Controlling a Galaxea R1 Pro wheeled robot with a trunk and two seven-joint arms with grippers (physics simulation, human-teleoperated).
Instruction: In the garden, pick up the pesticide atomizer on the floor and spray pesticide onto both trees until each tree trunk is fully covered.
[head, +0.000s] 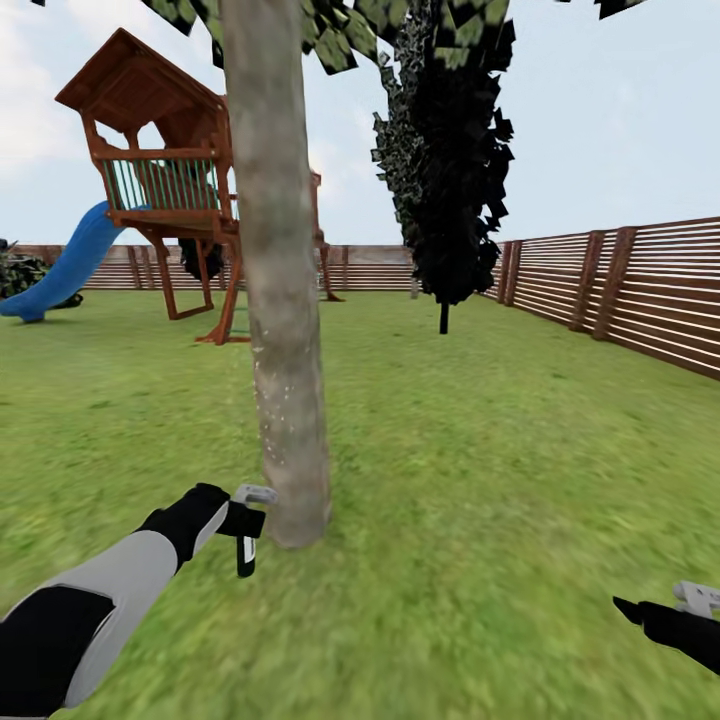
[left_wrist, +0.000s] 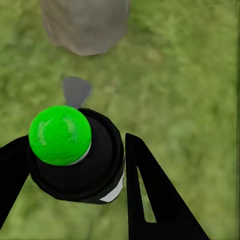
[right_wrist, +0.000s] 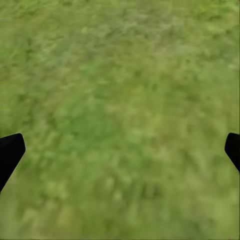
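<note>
The tree trunk (head: 285, 350), mottled grey-brown and thicker than my arm, rises from the lawn (head: 480, 450) at the middle of the head view. Its base also appears in the left wrist view as the trunk (left_wrist: 85, 25). My left gripper (head: 243, 525) hangs low just left of the trunk's foot, shut on the pesticide atomizer (left_wrist: 60, 135). The atomizer is a black bottle with a bright green cap, and its grey nozzle (left_wrist: 76, 91) points toward the trunk. My right gripper (right_wrist: 120, 150) is open over bare grass and sits at the lower right as the right gripper (head: 650, 608).
A dark narrow cypress-like tree (head: 450, 150) stands behind and right of the trunk. A wooden playhouse (head: 160, 150) with a blue slide (head: 70, 265) is at the back left. The brown slat fence (head: 620, 290) runs along the right and the back.
</note>
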